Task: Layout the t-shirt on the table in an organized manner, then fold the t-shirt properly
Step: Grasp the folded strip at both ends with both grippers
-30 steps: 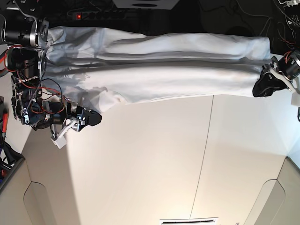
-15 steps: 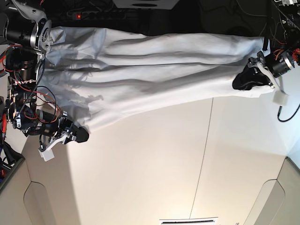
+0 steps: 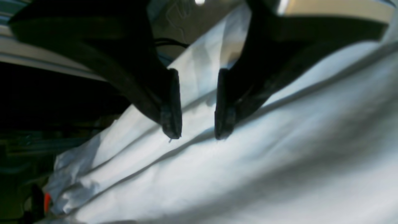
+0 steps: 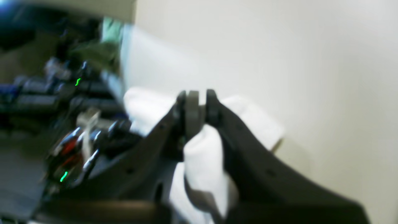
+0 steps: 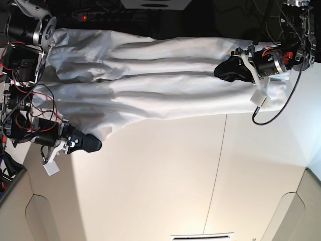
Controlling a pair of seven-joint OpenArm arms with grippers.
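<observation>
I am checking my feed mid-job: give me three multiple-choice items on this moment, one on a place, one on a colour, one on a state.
1. Where does the t-shirt lie on the table in the base view?
A. along the top edge
B. in the middle
C. at the bottom edge

2. What colour is the t-shirt?
A. red
B. white
C. black

3. How is the right tool?
A. wide open over bare table
B. out of sight
C. shut on the t-shirt

Answers:
1 A, the cloth stretches across the top of the base view.
2 B, it is plain white in every view.
3 C, the right wrist view shows white cloth pinched between its fingers.
</observation>
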